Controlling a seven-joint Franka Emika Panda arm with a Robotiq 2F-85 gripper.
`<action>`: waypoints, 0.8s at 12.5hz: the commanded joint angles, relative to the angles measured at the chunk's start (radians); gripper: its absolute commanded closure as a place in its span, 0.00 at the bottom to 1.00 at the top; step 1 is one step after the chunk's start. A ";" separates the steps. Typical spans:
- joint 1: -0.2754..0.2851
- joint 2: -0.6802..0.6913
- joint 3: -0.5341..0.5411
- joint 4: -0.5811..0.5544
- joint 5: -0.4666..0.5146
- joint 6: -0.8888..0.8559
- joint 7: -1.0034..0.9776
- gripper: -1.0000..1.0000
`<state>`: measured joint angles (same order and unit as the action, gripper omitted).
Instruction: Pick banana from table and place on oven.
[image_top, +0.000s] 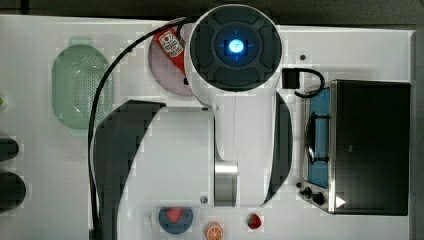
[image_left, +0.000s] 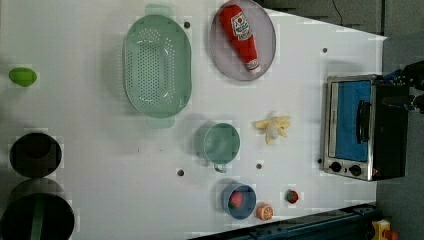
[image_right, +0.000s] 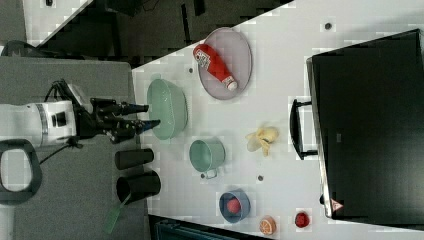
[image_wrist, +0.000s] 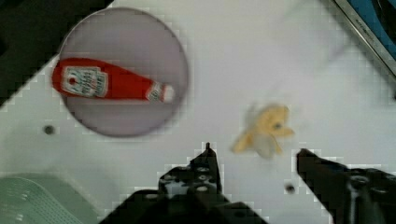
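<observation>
The pale yellow banana (image_left: 272, 127) lies with splayed peel flaps on the white table (image_left: 300, 75), between the green cup and the oven (image_left: 360, 127); it also shows as the banana (image_right: 261, 138) in the right view. The oven (image_top: 372, 145) has a black top, a blue glass door and a bar handle, and its top is bare. My gripper (image_wrist: 257, 156) is open and hangs well above the table, with the banana (image_wrist: 264, 130) just beyond the gap between its fingers, not touched. In the right view the gripper (image_right: 150, 115) stands open. In the top view the arm hides the banana.
A ketchup bottle (image_left: 242, 35) lies on a grey-pink plate (image_left: 265, 55). A green colander (image_left: 157, 65) and green cup (image_left: 220, 142) sit near the banana. A blue bowl with a strawberry (image_left: 239, 200), an orange slice (image_left: 264, 212) and a small red fruit (image_left: 292, 196) line the table edge.
</observation>
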<state>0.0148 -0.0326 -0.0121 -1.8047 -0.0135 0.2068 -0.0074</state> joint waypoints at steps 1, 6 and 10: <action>-0.025 -0.399 -0.023 -0.273 0.020 -0.112 0.168 0.21; -0.025 -0.384 -0.023 -0.297 0.020 -0.075 0.168 0.00; -0.025 -0.312 -0.023 -0.421 0.020 0.078 0.168 0.00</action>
<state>-0.0037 -0.4348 -0.0423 -2.1543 0.0113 0.2810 0.1277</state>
